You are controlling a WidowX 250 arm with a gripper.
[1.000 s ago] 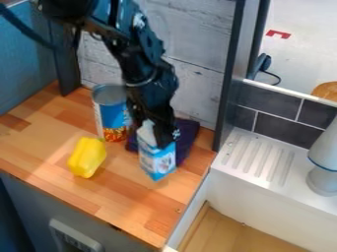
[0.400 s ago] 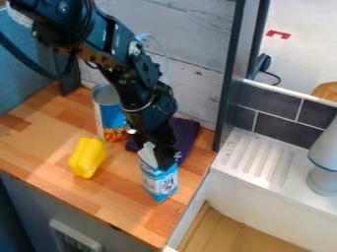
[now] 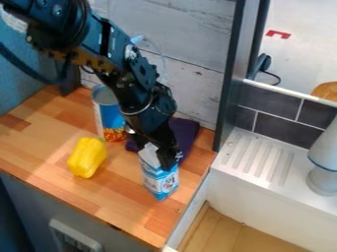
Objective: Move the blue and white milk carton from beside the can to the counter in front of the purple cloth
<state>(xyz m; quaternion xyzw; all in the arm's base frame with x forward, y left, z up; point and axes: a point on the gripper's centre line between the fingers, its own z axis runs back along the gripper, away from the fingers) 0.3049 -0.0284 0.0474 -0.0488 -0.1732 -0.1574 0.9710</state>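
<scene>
Has drawn the carton (image 3: 160, 179) toward the near edge of the desk (image 3: 39, 147) over the last second, keeping the claw (image 3: 168, 162) gripped on its top. Now holds it just in front of the purple cloth (image 3: 184, 135), apart from the yellow pepper (image 3: 87, 157) and blue can (image 3: 113, 118), with its base still on the wood below. Suggests relocation well under way, with release not yet done.

You see a blue-and-white carton (image 3: 160, 183), a bright yellow pepper (image 3: 87, 157), a blue can (image 3: 111, 118) with red and orange low down, a dark purple cloth (image 3: 187, 132), and a countertop (image 3: 39, 142) patched in tan and orange-brown
</scene>
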